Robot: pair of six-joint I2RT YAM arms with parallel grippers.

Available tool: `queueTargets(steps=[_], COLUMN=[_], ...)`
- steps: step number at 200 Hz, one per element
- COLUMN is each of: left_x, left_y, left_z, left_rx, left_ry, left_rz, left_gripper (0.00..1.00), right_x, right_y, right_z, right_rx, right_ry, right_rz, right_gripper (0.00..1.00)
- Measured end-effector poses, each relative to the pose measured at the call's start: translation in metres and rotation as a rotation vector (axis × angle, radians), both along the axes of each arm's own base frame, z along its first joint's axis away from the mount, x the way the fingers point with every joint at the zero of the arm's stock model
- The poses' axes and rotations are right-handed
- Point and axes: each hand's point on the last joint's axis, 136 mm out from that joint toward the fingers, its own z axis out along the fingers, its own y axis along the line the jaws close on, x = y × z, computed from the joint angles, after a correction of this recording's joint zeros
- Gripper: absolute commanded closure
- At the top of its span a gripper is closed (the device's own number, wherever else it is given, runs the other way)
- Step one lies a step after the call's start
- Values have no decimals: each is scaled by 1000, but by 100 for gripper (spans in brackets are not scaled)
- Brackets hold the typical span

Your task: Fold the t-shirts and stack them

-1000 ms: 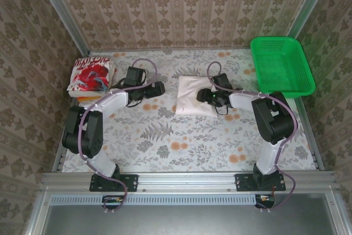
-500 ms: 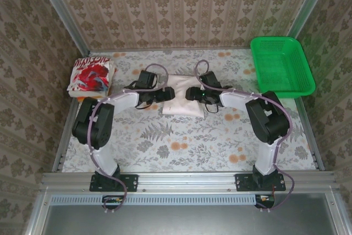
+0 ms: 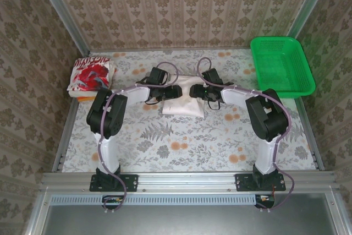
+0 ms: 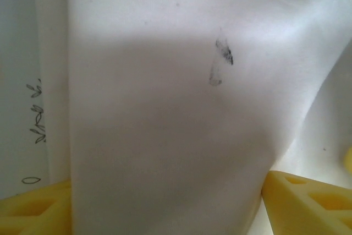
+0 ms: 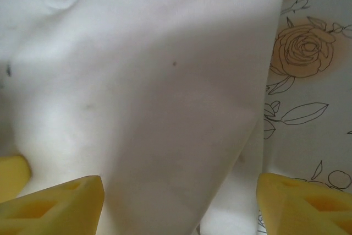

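**Both pincers spread over the off-white shirt**

Nearest us a metal rail (image 3: 181, 179) carries both arm bases. Beyond it lies the table (image 3: 181, 147), covered in a cloth of ferns and orange blooms.

Past that, the left pincer (image 3: 175, 92) and the right pincer (image 3: 193, 91) face each other, tips close together, over the far half of the off-white t-shirt (image 3: 183, 108). The shirt lies folded flat beneath and between them. It is nearly square, so we can name no long axis, and its edges run about square with the table's. On each pincer the yellow fingers (image 4: 308, 205) stand wide apart with shirt cloth lying between them; we see no grip closed on it.

Well left of the left pincer lies the red-printed t-shirt (image 3: 91, 74), folded, print up, its longer side running near to far. Well right of the right pincer and farther back sits the green mesh basket (image 3: 280, 67), with its green floor in plain view.

Patterned wallpaper walls (image 3: 181, 9) close the room behind and at both sides.
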Motion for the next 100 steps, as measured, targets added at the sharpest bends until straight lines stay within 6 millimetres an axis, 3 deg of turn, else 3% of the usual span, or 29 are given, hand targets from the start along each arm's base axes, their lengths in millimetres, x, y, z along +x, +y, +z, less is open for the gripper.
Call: queueTargets(steps=[37, 66, 100], left_x=[-1, -6, -9], left_y=[-3, -3, 5], left_z=[0, 5, 27], left_rx=[37, 60, 75], left_ry=[-22, -33, -67], left_rz=[-13, -16, -1], left_gripper=[13, 12, 12], right_x=[0, 4, 4], right_y=[-2, 1, 2], right_z=[-7, -7, -13], right_rx=[3, 17, 18], right_ry=[19, 21, 34], right_rz=[-1, 1, 0], right_gripper=[28, 41, 46])
